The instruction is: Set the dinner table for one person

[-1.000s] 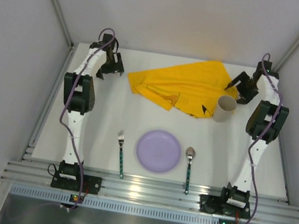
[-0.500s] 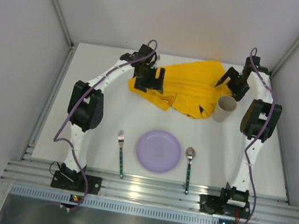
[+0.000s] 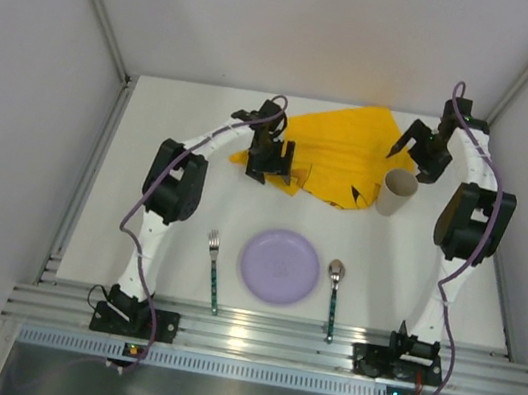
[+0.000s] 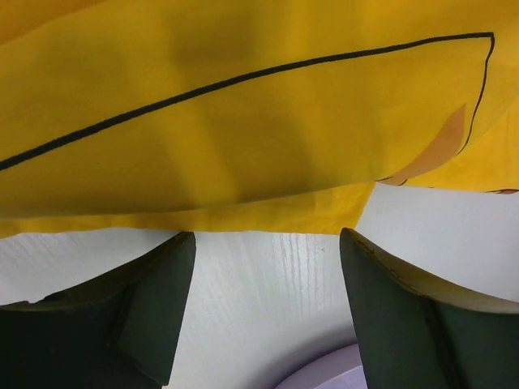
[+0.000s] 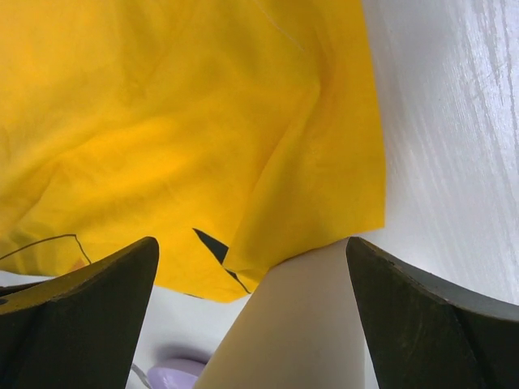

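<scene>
The white dinner table (image 3: 186, 210) holds a crumpled yellow placemat (image 3: 337, 154) at the back. A purple plate (image 3: 279, 265) lies at the front middle, a fork (image 3: 214, 268) to its left and a spoon (image 3: 333, 292) to its right. A cream cup (image 3: 397, 192) stands at the placemat's right edge. My left gripper (image 3: 272, 163) is open over the placemat's front left edge (image 4: 243, 162), its fingers (image 4: 154, 308) above bare table. My right gripper (image 3: 416, 152) is open just behind the cup (image 5: 316, 324), beside the placemat's right corner (image 5: 203, 138).
Grey walls enclose the table on the left, back and right. A ribbed aluminium rail (image 3: 261, 334) runs along the near edge between the arm bases. The plate's rim shows low in the left wrist view (image 4: 332, 377).
My left arm has swung from the back left corner rightward to the placemat's left edge. My right gripper has shifted slightly near the cup. The objects have not moved.
</scene>
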Robot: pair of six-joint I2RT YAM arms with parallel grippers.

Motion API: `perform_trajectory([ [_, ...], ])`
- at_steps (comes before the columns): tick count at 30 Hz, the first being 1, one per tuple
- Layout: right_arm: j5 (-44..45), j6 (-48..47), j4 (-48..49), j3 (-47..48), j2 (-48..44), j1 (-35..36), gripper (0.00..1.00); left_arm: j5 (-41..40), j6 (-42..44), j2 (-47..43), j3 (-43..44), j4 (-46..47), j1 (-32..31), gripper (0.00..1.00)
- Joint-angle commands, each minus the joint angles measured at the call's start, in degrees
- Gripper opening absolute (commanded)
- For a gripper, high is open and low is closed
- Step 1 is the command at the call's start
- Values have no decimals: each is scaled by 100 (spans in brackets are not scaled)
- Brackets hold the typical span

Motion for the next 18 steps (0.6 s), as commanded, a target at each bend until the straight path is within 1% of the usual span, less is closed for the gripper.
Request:
perform_trajectory([
  [1, 152, -109, -66, -138, -319, -52, 100, -330, -194, 358, 12, 39, -98, 76],
  [2, 161, -118, -74, -138, -319, -52, 100, -330, -194, 403, 29, 47, -107, 72],
  [3, 187, -109, -66, -138, -319, -61, 100, -330, -194, 447, 46, 30, -124, 64],
  [4, 196, -109, -74, -129, -319, -52, 100, -365, -194, 508, 47, 30, -125, 59],
  [5, 214, -118, -83, -112, -319, -52, 100, -409, -203, 535, 55, 13, -125, 50],
  [6, 205, -118, -109, -85, -293, -52, 100, -487, -186, 561, 55, -5, -125, 37],
  [12, 266, -153, -136, -76, -284, -44, 100, -576, -115, 807, 195, -93, -116, 30],
  [17, 293, -197, -154, -147, -328, -17, 100, -892, -159, 1097, 538, -189, -90, 0],
  [18, 302, -189, -154, -155, -336, -17, 100, -901, -185, 1141, 600, -190, -81, 0],
])
